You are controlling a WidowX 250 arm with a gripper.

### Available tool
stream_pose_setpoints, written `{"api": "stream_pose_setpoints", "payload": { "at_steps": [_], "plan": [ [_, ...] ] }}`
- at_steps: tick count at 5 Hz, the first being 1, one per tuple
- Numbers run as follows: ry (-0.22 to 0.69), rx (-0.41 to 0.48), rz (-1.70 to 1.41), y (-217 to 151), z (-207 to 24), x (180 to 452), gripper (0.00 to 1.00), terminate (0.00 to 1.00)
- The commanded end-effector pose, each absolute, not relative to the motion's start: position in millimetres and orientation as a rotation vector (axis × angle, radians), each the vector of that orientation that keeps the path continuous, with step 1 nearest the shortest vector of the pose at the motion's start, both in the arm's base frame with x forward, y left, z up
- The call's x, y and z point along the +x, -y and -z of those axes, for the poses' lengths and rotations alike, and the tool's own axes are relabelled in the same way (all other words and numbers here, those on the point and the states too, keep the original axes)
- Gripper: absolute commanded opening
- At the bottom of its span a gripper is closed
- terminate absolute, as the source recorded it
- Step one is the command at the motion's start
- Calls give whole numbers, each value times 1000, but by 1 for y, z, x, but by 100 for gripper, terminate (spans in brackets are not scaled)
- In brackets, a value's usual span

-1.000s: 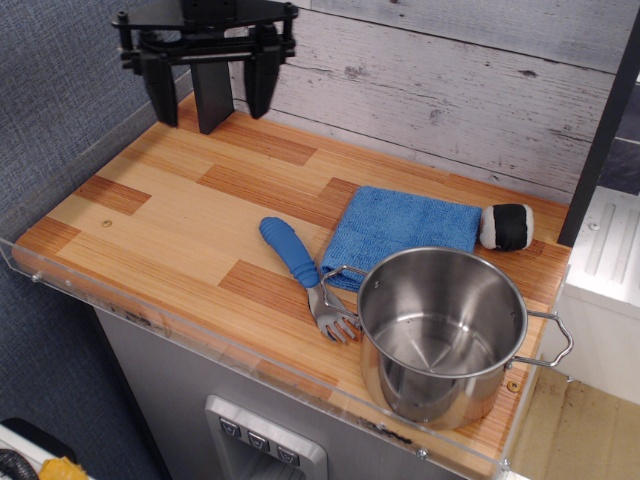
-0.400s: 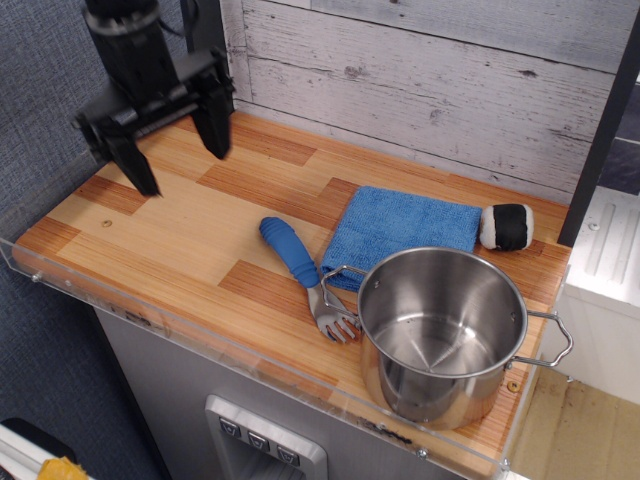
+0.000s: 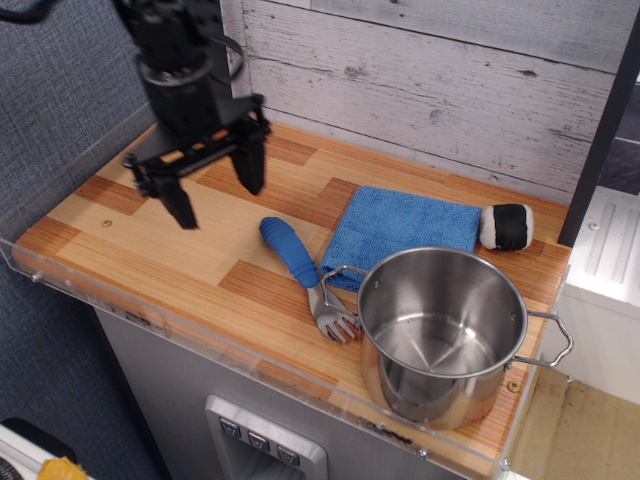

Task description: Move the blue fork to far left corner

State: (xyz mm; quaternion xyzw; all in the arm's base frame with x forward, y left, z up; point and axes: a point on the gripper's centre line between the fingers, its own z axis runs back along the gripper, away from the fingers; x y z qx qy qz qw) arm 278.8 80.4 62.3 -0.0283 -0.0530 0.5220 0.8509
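1. The task is not yet under way in any visible result: the blue fork (image 3: 300, 272) lies flat on the table (image 3: 150, 235), untouched, with its handle pointing far-left and its silver tines near-right, close beside the handle of the steel pot (image 3: 441, 334).
2. The tool (image 3: 214, 185) hangs above the table to the left of the fork, its two black fingers spread wide with nothing between them. It looks to be clear of the wood, though how high it stands cannot be judged well from this single view.
3. The far left corner (image 3: 215, 105), where the grey textured wall meets the whitewashed plank wall, is mostly hidden behind the arm, so I cannot tell whether it holds anything.
4. What is left, as I judge it: bring the tool over the blue handle, close on it, lift, carry it to the far left corner and set it down. That is essentially the whole job.
5. The fork's tines lie very near the pot's side handle, so a grasp at the middle of the blue handle seems the safer choice.
6. Count of things on the table: one fork, one steel pot, one folded blue cloth (image 3: 402, 232) just right of the fork, and one small black-and-white roll (image 3: 507, 226) at the cloth's far right corner.
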Motion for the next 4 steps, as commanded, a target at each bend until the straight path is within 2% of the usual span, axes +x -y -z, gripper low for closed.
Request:
{"api": "stream_pose_setpoints", "payload": {
  "at_steps": [1, 2, 4],
  "plan": [
    [143, -37, -1049, -60, -50, 293, 100, 0],
    [103, -42, -1035, -57, -32, 299, 100, 0],
    [89, -8, -1008, -54, -9, 305, 100, 0]
  ]
}}
